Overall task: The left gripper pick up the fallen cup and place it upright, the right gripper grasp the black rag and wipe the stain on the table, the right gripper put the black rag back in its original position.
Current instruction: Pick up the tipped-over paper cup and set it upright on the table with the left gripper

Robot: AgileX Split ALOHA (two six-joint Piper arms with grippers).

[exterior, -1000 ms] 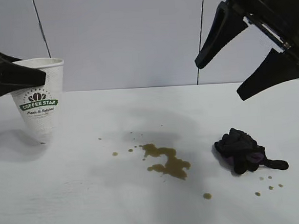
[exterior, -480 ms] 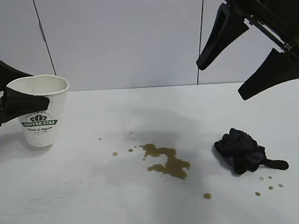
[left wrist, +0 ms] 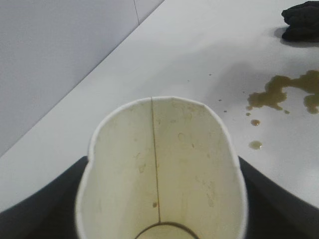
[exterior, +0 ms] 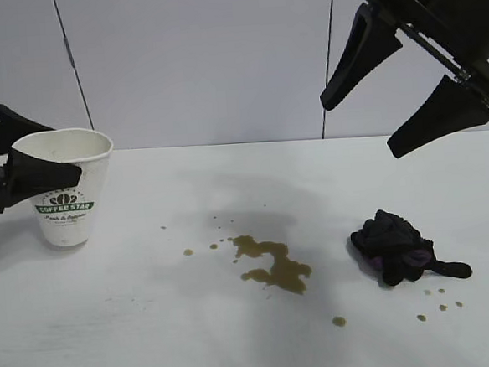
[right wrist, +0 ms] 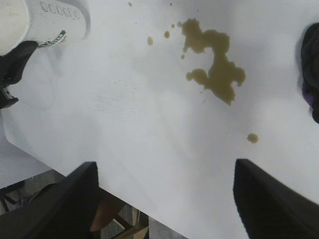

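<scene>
A: The left gripper [exterior: 27, 169] is at the left edge of the table [exterior: 154, 324]. Its two black fingers are closed around the cup [exterior: 64, 188], one on each side near the rim, so the jaws stand as wide as the cup.

B: And the cup, how does it stand?

A: It is upright, mouth up, the green band facing the exterior camera. Its base seems to be on the table, but I cannot tell for sure. In the left wrist view the inside is stained brown and the rim is pressed a little into an oval.

B: Where is the right gripper [exterior: 394, 97]?

A: High at the right, above the table, fingers spread wide and holding nothing. The black rag [exterior: 396, 247] lies on the table below it.

B: The stain [exterior: 271, 264]?

A: In the middle of the table, between cup and rag, well apart from both, with small brown drops around it.
</scene>
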